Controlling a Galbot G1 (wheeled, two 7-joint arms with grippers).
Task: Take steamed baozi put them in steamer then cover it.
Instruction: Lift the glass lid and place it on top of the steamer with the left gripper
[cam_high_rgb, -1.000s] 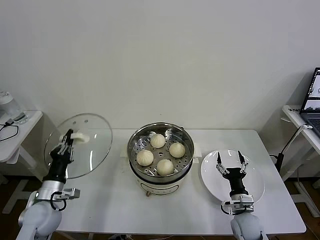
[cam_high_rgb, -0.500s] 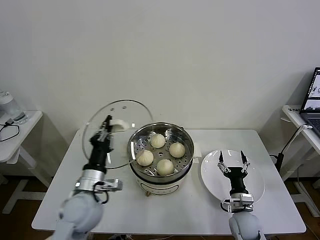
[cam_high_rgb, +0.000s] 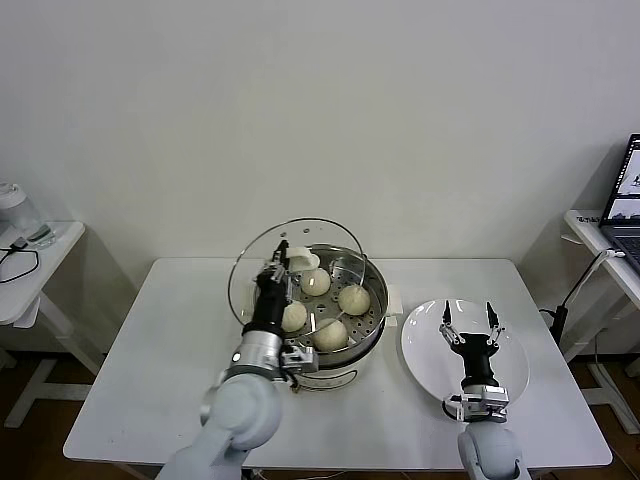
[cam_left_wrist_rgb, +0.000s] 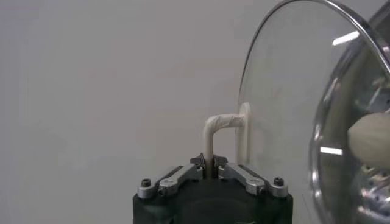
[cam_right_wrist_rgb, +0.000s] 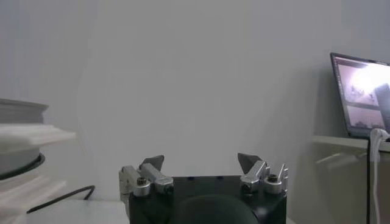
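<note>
The left end effector (cam_high_rgb: 277, 262), pinched tight on the handle of the cover (cam_high_rgb: 262, 272), holds it tilted over the steamer (cam_high_rgb: 322, 305) with four baozi (cam_high_rgb: 354, 299) inside; next, level and lower it, while the right end effector (cam_high_rgb: 470, 325) idles agape above the plate (cam_high_rgb: 512, 385).

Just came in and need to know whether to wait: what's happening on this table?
The left hand is shut on the cream-white handle of the round clear glass lid, holding it tilted on edge over the round shiny steel steamer, not yet seated. Four cream-white buns sit on its perforated tray. The right hand hovers open over the flat white plate, which holds nothing.
</note>
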